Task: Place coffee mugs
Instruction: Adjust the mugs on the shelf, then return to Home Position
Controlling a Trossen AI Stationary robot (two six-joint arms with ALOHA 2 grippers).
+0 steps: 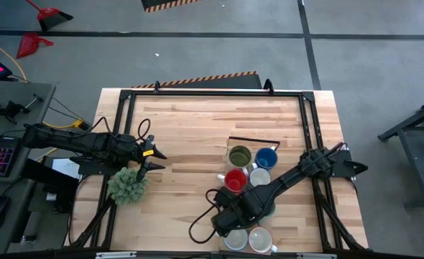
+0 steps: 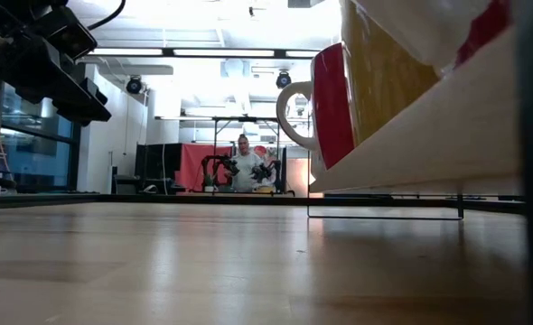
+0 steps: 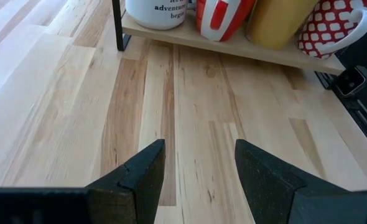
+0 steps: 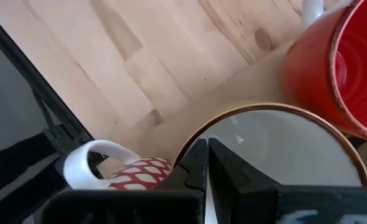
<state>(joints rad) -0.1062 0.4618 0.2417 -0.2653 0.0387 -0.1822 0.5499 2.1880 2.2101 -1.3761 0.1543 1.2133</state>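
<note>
At table's near right, my right gripper [image 4: 205,163] pinches yellow mug [image 4: 277,143] rim, setting it on the rack; left gripper [image 3: 199,165] jaws apart, waiting beside plant [image 1: 128,185].

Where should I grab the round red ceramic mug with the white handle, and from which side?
Pinch the round red ceramic mug's rim wall from straight above: it stands upright, mouth open, while the olive green mug and a white mug crowd its sides. The right gripper pinches a white-lined mug likewise.
</note>
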